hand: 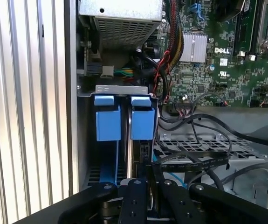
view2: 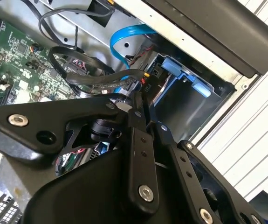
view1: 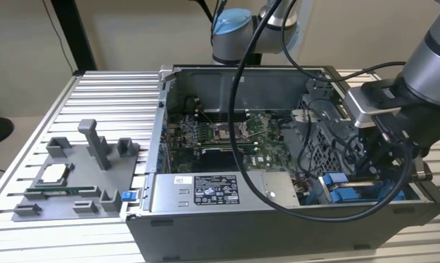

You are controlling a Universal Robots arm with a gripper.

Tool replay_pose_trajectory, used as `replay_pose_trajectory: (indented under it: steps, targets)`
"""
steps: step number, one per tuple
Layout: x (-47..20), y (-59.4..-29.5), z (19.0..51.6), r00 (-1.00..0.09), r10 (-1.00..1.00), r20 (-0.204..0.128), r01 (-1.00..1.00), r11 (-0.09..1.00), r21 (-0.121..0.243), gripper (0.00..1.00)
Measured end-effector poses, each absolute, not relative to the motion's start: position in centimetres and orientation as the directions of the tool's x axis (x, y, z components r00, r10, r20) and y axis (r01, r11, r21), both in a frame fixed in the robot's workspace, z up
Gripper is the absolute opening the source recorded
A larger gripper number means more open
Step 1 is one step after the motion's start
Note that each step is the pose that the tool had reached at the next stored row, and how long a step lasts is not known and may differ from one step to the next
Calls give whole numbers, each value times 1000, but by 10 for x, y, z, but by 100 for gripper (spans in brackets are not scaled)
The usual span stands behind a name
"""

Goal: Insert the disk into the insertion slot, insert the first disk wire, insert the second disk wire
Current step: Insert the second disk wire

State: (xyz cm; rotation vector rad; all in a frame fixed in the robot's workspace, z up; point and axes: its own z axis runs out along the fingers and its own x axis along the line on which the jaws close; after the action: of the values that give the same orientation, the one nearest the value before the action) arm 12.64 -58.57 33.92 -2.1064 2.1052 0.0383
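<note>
The gripper (hand: 145,193) hangs over the insertion slot (hand: 120,140), fingers clamped on a flat black wire (hand: 189,163). The disk (hand: 142,123) sits in the slot, at 6 o'clock from the power supply (hand: 120,18). Risk: neighbouring cables (hand: 203,126) may snag the wire, misaligning the connector.

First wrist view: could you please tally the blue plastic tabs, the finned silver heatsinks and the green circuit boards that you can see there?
Blue plastic tabs: 2
Finned silver heatsink: 1
Green circuit board: 1
Total: 4
</note>
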Motion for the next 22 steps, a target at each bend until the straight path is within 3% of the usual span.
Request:
replay_pose_trajectory:
  steps: [15,16,22]
  targets:
    - [126,-586,334,6,-991,-132,-995,6,-97,0]
    - [126,-586,334,6,-991,-133,-995,6,-97,100]
    - [126,-586,349,4,-991,-133,-995,9,-97,100]
